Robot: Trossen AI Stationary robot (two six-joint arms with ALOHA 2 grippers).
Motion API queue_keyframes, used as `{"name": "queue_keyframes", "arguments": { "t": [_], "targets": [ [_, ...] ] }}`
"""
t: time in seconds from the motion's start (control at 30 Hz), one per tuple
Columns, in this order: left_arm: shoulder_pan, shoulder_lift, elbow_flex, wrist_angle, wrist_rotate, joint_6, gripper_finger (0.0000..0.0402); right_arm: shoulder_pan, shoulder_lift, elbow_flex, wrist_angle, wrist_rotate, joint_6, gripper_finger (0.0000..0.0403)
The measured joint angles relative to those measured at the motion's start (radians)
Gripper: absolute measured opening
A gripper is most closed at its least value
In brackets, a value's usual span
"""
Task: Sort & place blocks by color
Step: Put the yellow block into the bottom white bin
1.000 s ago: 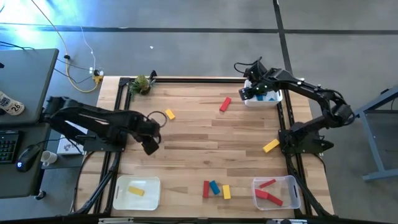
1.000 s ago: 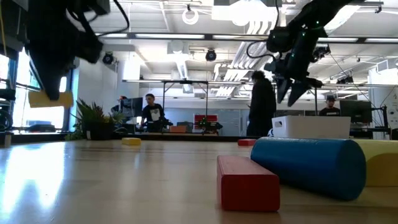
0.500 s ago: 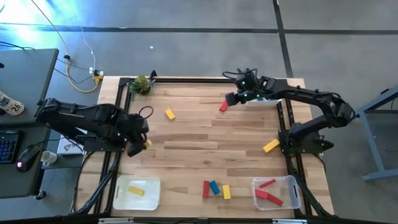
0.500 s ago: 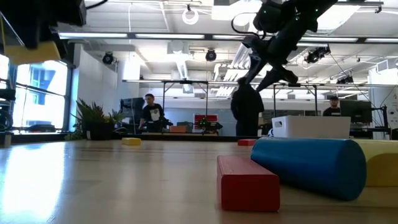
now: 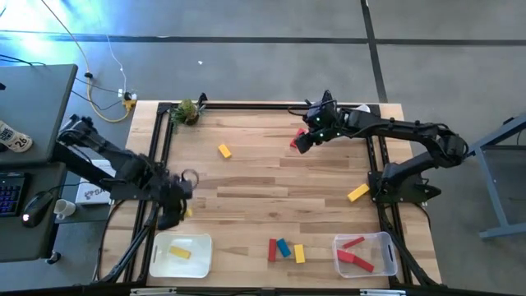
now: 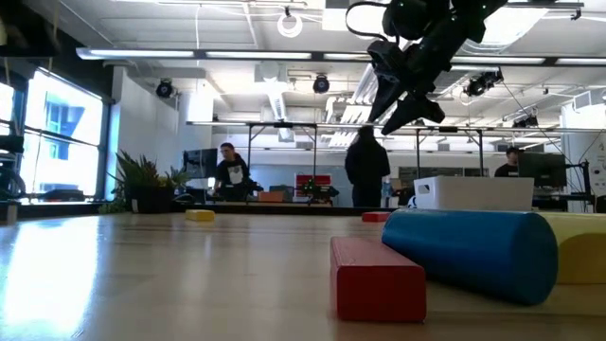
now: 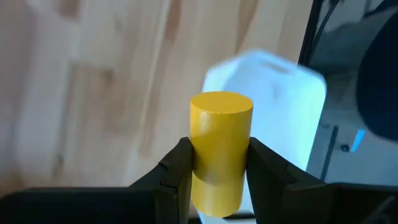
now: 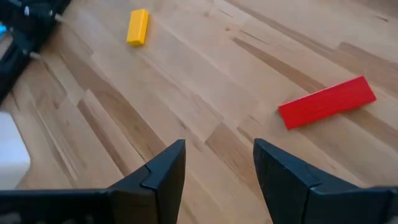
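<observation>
Left fingers (image 7: 214, 177) clamp a yellow cylinder (image 7: 219, 146) (beside the white bin (image 7: 283, 118)); right fingers (image 8: 217, 168) parted, empty.

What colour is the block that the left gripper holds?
Yellow. The block sits clamped in the left gripper; the left wrist view shows it best.

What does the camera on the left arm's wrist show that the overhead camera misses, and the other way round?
Only the left wrist view shows the left hand shut on a yellow wooden cylinder, with its round end plainly in sight.

Only the high view shows the right hand open over a red bar block, the clear plastic bin holding red blocks, and the small group of red, blue and yellow blocks at the table's near edge.

Both show the wooden table and the white plastic bin near the left hand.
</observation>
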Motion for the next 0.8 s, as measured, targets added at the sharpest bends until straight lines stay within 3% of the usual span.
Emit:
{"name": "queue_keyframes", "arguments": {
  "t": [0.33,0.8],
  "targets": [
    [-0.262,0.223,0.000,0.181,-0.001,-0.269,0.0096,0.004,0.000,0.000,-0.002,0.001,-0.077,0.0174],
    [-0.343,0.360,0.000,0.367,-0.004,-0.495,0.0132,0.004,0.000,0.000,-0.005,-0.001,-0.106,0.0174]
  ]
}}
